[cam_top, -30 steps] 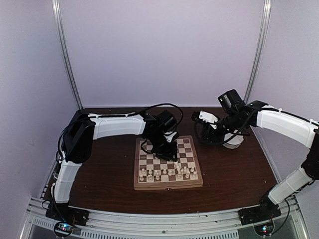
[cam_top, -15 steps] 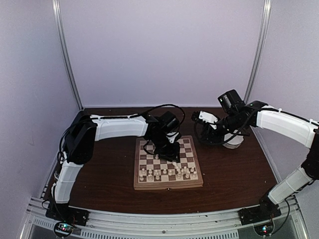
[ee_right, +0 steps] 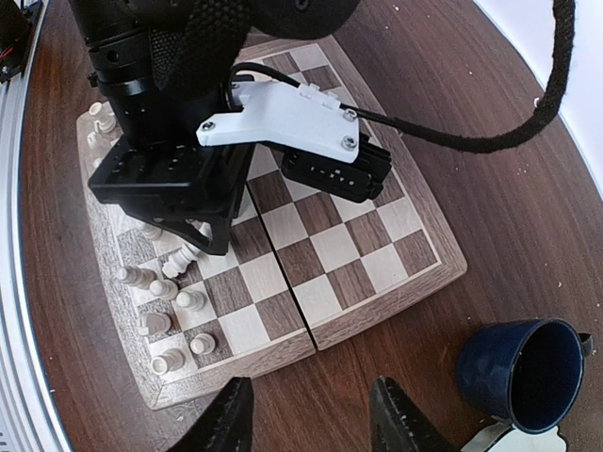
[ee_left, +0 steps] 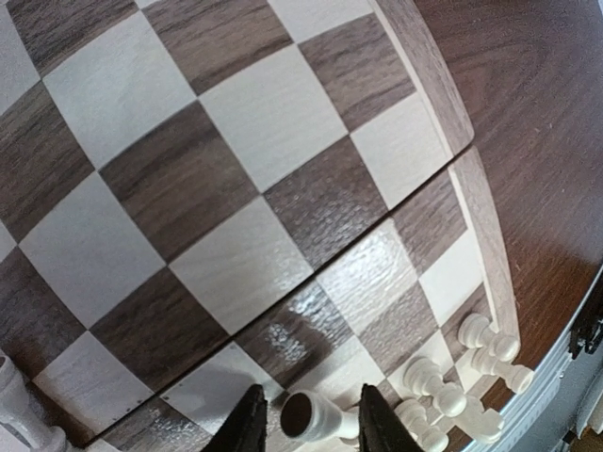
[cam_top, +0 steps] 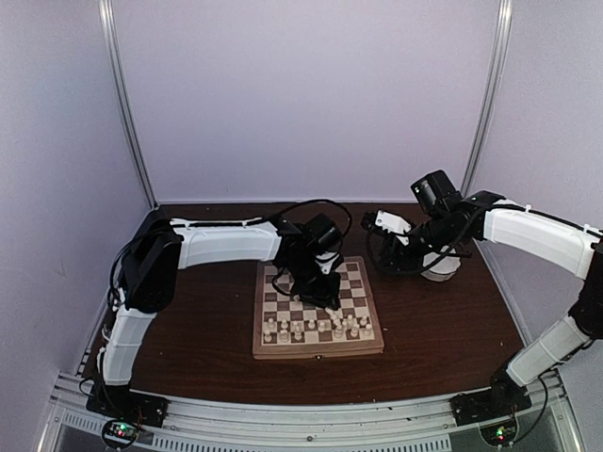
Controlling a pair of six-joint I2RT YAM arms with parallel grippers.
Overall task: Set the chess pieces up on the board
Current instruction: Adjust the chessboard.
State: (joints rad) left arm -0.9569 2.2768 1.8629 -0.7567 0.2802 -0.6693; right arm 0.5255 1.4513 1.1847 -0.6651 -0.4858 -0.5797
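Left wrist: gripper (ee_left: 311, 416) part open around chess pc (ee_left: 318, 412).

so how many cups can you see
1: a dark blue cup on the table just off the board's corner, in the right wrist view; others could be hidden.

top: tabletop (cam_top: 443, 330) seen from high behind | left wrist: board (ee_left: 236, 169) seen very near | right wrist: same board seen from farther up

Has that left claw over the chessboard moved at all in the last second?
Yes, slightly. The left gripper, part open around a chess piece, has crept right and toward the near rows, judged against the chessboard.
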